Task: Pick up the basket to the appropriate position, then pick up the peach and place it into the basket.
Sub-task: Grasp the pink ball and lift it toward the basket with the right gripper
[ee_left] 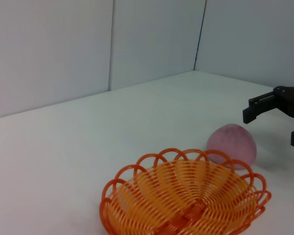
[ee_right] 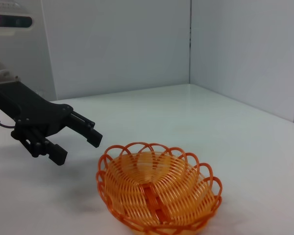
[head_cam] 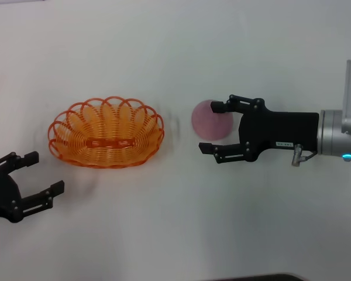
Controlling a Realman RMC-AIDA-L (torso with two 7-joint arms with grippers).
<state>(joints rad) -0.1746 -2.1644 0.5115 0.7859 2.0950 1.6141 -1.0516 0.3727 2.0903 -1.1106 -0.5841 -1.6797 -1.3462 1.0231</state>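
Note:
The orange wire basket [head_cam: 105,133] stands upright and empty on the white table, left of centre. It also shows in the left wrist view [ee_left: 186,200] and in the right wrist view [ee_right: 157,191]. The pink peach [head_cam: 209,120] lies to its right, apart from it, and shows in the left wrist view [ee_left: 232,144]. My right gripper [head_cam: 212,128] is open, with one finger over the edge of the peach and the other in front of it; whether they touch it I cannot tell. The left wrist view shows it [ee_left: 272,125] just beyond the peach. My left gripper [head_cam: 45,172] is open and empty, near the basket's front left, also in the right wrist view [ee_right: 78,147].
The white table [head_cam: 175,234] runs to grey walls [ee_left: 152,44] behind it. A dark edge shows at the table's front [head_cam: 251,277]. Nothing else stands on the table.

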